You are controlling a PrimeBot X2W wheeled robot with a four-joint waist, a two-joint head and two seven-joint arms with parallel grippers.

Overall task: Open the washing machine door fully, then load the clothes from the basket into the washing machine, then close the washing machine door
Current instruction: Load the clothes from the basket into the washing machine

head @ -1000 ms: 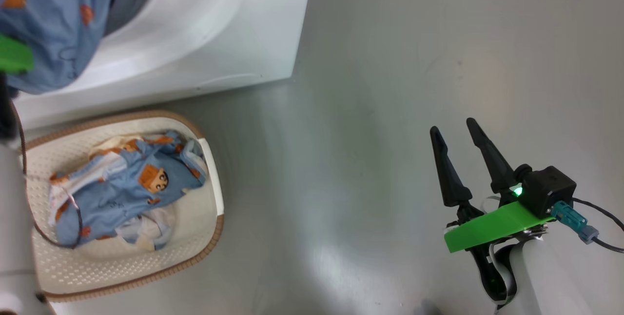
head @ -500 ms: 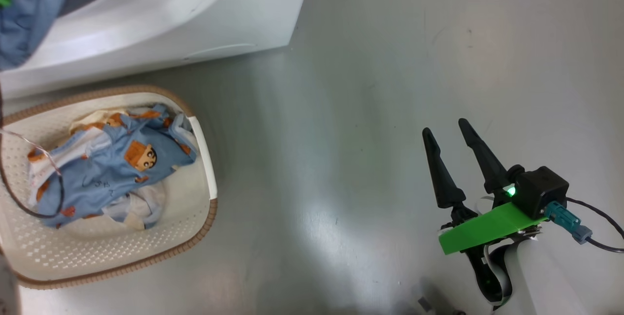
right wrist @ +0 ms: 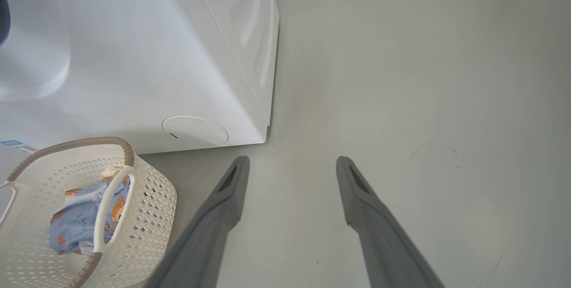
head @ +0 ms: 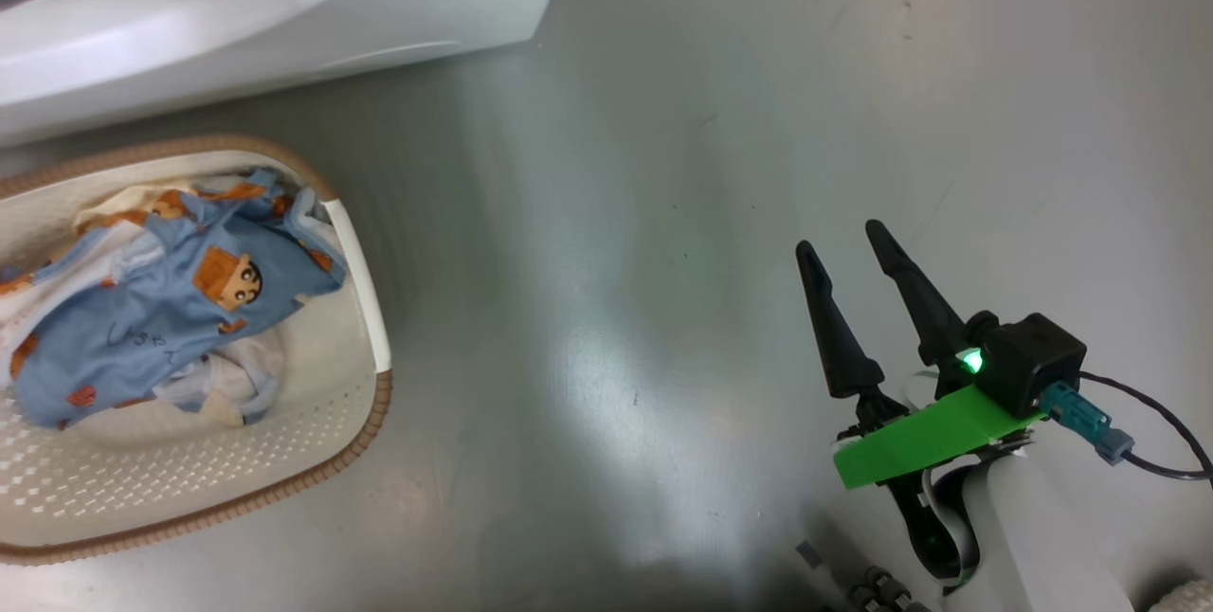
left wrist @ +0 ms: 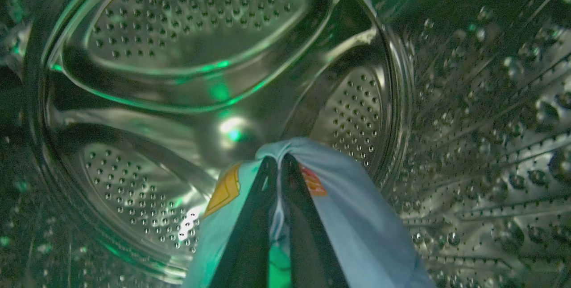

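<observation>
1. Now my left claw [left wrist: 279, 159] is deep inside the steel drum [left wrist: 192, 34] of the washing machine [head: 284, 15]. Its two fingers are pressed together on a fold of a light blue garment [left wrist: 357, 221] with orange patches, and the cloth drapes down both sides of the fingers.
2. My right claw [head: 840, 239] hangs over the bare grey floor [head: 616, 214], to the right of the washing machine and well apart from it. Its fingers are spread wide with nothing between them.
3. The basket [head: 355, 404] sits on the floor just in front of the washing machine, near the low round flap [right wrist: 195, 130].
4. More clothes [head: 142, 318] lie in the basket in front of the washing machine: a light blue piece with a cartoon face on top, and cream-white cloth showing beneath it.
</observation>
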